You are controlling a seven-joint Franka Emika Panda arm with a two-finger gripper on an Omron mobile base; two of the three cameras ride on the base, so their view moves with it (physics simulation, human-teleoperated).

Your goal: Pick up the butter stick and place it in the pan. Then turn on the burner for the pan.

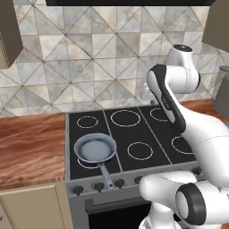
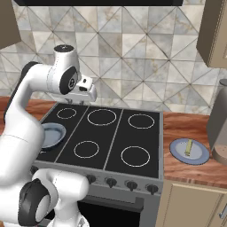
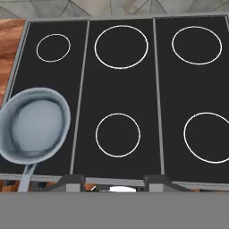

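Observation:
The butter stick (image 2: 189,147) lies on a flat round blue-grey plate (image 2: 178,153) on the wooden counter to the right of the stove. The grey-blue pan (image 1: 95,149) sits on the stove's front-left burner (image 1: 87,165), which it mostly covers. Its bowl is bare and its long handle (image 1: 106,175) points toward the stove's front edge. In the hand view the pan (image 3: 35,124) is at the left. My gripper (image 3: 114,182) hangs open high over the middle of the stove, its fingertips (image 3: 71,180) wide apart with nothing between them. It is far from both the butter and the pan.
The black glass stove (image 2: 111,133) carries several white ring burners. A row of dark knobs (image 2: 111,181) runs along its front panel. A tall grey container (image 2: 219,126) stands just to the right of the plate. Wooden counter (image 1: 27,147) lies left of the stove, and cabinets hang in the upper corners.

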